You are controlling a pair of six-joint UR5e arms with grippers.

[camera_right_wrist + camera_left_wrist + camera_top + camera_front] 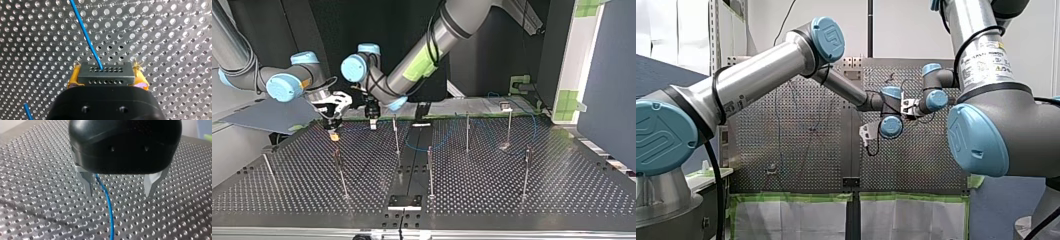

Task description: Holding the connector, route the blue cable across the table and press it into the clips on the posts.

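Observation:
In the right wrist view my right gripper point(106, 71) is shut with its yellow pads point(73, 77) on a grey connector point(105, 76). The blue cable point(87, 40) leaves the connector and runs ahead over the perforated table. In the top view this gripper point(332, 125) hangs low over the table at the far left. My left gripper point(372, 122) hangs just beside it. In the left wrist view my left gripper point(120, 192) is open, metal fingers point(87, 183) near the plate. The blue cable point(108, 205) passes between them, close to one finger.
Several thin upright posts point(467, 132) stand across the perforated table point(562, 190), one point(396, 135) close to both grippers. Slack blue cable point(417, 148) loops on the plate around the middle and far-right posts. A dark centre strip point(409, 170) divides the table.

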